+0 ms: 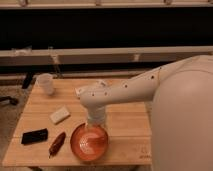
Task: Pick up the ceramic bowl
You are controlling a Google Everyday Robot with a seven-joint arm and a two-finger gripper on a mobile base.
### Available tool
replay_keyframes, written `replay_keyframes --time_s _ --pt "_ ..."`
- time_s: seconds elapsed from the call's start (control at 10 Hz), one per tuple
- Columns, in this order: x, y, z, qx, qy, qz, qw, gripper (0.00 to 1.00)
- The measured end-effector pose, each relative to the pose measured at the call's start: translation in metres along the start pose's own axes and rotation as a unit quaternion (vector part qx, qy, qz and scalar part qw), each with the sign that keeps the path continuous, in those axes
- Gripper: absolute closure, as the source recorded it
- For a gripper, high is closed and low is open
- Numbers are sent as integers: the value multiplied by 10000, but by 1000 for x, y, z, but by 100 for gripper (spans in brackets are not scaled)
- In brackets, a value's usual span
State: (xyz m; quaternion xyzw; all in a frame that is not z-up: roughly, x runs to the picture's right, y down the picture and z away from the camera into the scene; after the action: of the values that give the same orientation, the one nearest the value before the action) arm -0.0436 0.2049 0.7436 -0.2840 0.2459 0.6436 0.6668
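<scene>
The ceramic bowl (pixel 77 146), glossy orange-red and the widest item here, sits on the wooden worktop (pixel 128 121) at its near edge, about midway between left and right. The robot's white arm (pixel 131 90) reaches in from the right, bends above the middle of the worktop and points straight down. Its tool (pixel 92 139) hangs directly over the inside of the bowl, low enough to look as if it is within the rim. Whether the tool is open, closed or touching the bowl cannot be told from this view. Just left of the bowl lies a dark red elongated object (pixel 57 143), and further left a flat black object (pixel 35 136). A small white block (pixel 60 115) lies beyond them, and a translucent white cup (pixel 46 83) stands upright near the far left corner, well apart from the bowl.
</scene>
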Motion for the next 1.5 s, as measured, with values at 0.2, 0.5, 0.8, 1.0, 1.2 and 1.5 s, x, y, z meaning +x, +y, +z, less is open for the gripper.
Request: replay_keyframes --time_s 0.2,0.5,0.8,1.0,1.2,1.5 --pt "8 -10 12 35 -30 -116 9999 35" --pt "14 -20 34 81 -3 -106 9999 35" --pt "13 -31 51 101 93 52 9999 35" --pt "12 -34 63 80 191 143 9997 35" --pt "11 -39 68 75 192 152 9997 46" --pt "11 -40 44 -38 140 54 9999 78"
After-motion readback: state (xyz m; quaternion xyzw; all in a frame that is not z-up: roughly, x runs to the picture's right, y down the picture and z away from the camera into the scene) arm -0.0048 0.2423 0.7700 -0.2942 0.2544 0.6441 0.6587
